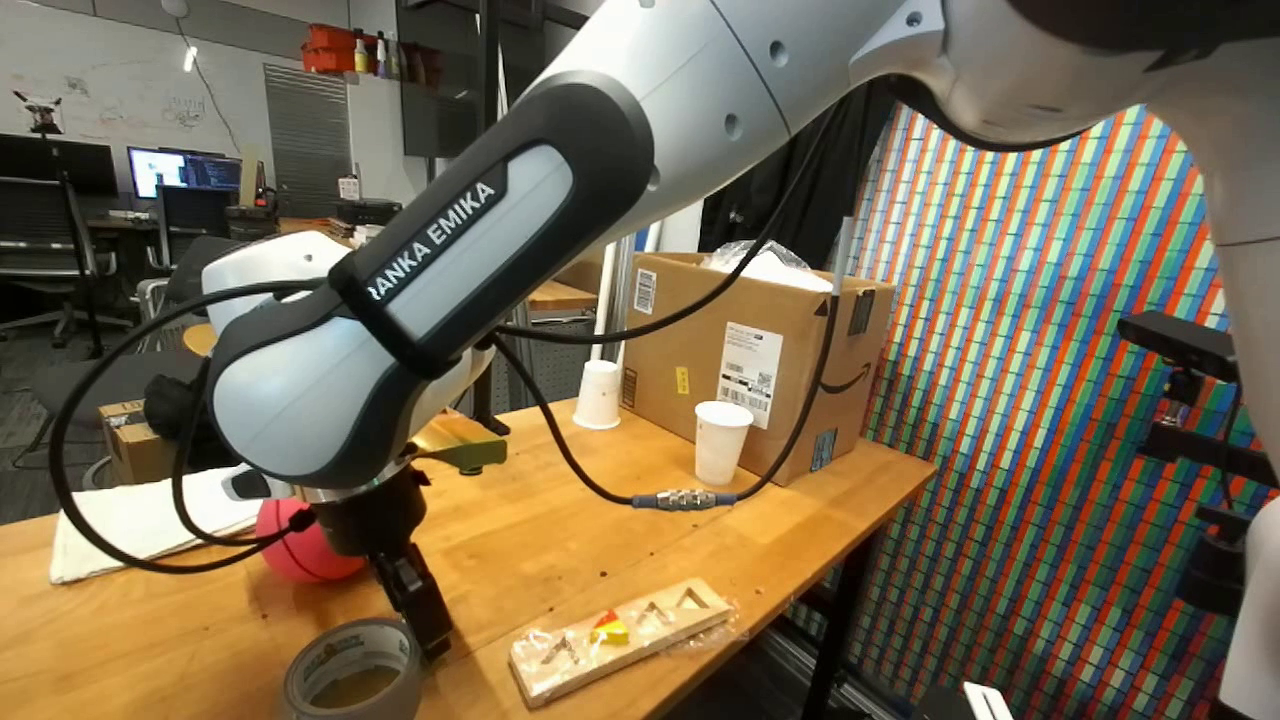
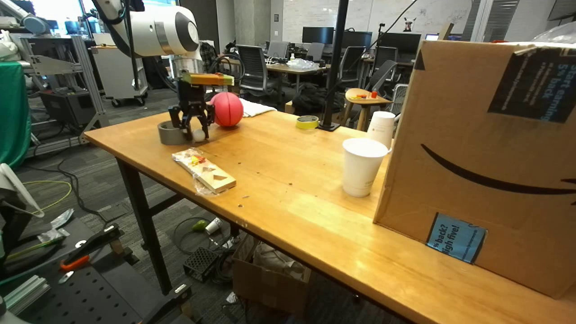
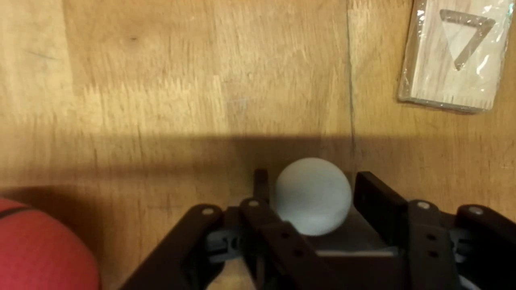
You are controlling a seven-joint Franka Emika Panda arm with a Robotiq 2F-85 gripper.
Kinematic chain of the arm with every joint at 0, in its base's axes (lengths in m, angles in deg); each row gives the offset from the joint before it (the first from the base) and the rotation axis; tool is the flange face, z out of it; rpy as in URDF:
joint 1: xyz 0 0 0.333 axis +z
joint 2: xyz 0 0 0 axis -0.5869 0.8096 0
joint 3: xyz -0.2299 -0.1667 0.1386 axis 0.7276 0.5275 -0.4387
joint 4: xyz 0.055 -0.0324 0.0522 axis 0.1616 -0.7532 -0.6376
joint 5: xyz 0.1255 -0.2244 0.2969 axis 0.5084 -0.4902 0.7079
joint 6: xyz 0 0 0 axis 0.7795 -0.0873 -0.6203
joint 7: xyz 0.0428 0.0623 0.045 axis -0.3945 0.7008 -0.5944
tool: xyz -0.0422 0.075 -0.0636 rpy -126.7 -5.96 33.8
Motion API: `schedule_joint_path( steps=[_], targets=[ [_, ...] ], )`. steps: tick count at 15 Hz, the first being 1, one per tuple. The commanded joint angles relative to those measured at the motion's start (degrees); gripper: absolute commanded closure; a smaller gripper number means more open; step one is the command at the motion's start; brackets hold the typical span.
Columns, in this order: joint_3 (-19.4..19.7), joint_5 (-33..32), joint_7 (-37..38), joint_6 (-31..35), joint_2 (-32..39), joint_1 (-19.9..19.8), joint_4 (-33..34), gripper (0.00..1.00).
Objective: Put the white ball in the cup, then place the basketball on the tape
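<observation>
The white ball (image 3: 313,196) lies on the wooden table between the fingers of my gripper (image 3: 313,180). A gap shows at the left finger; the right finger is very close to the ball. In an exterior view, the ball (image 2: 198,135) also shows between the lowered fingers (image 2: 197,129). The grey tape roll (image 2: 170,134) lies flat right beside the gripper; it also shows in an exterior view (image 1: 402,690). The reddish-pink basketball (image 2: 228,110) rests close by, and at the left of the wrist view (image 3: 40,249). An upright white cup (image 2: 363,167) stands at the table's far end (image 1: 723,442).
An upside-down white cup (image 1: 598,395) stands by a large cardboard box (image 1: 665,320). A plastic-wrapped wooden shape board (image 2: 204,171) lies near the table edge, near the gripper. A yellow tape roll (image 2: 307,122) sits by a black pole (image 2: 330,125). A white cloth (image 1: 150,530) lies behind the basketball.
</observation>
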Motion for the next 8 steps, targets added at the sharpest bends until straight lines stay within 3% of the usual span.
schedule_joint_path(
  steps=[1,2,8],
  targets=[
    [-0.1,0.8,-1.2,-0.7,-0.1,0.0,1.3,0.72],
    [-0.1,0.8,-1.1,-0.8,-0.2,0.1,1.4,0.79],
    [1.0,0.6,-0.6,-2.4,-2.1,-0.7,2.5,0.79]
  ],
)
